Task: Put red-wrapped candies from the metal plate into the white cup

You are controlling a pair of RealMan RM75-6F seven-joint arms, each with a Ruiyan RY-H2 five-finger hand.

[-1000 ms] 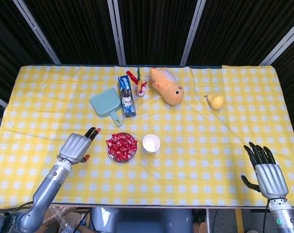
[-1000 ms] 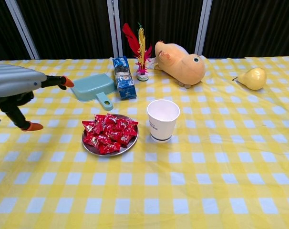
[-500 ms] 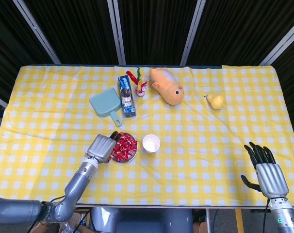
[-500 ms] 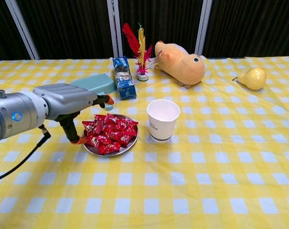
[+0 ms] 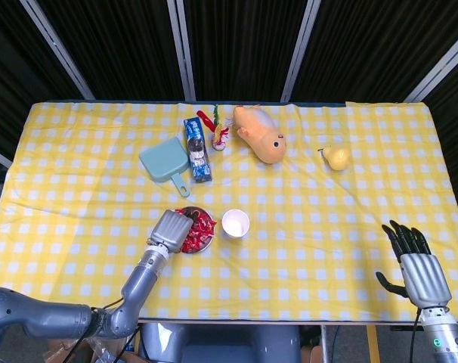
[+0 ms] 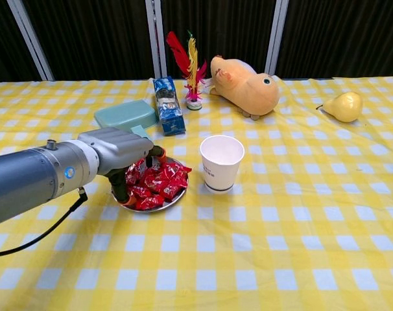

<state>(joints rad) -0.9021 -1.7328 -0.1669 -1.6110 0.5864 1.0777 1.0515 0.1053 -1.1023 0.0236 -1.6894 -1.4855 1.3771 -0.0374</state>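
Left hand [image 6: 122, 152] fingers [image 6: 148, 154] curl down onto red-wrapped candies [image 6: 159, 183].

Bare cloth lies between the metal plate [image 6: 177, 197] and the white cup [image 6: 221, 162] (a narrow gap). Behind them stand the dustpan [image 6: 125, 116], blue packet [image 6: 167, 105], shuttlecock [image 6: 191, 68] and plush toy [image 6: 245, 81]; the table's [image 6: 281, 259] near side lies open.

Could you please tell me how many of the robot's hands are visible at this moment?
2. The left hand is over the near-left side of the metal plate of red-wrapped candies. The right hand hovers at the table's near right corner, holding nothing, seen only in the head view.
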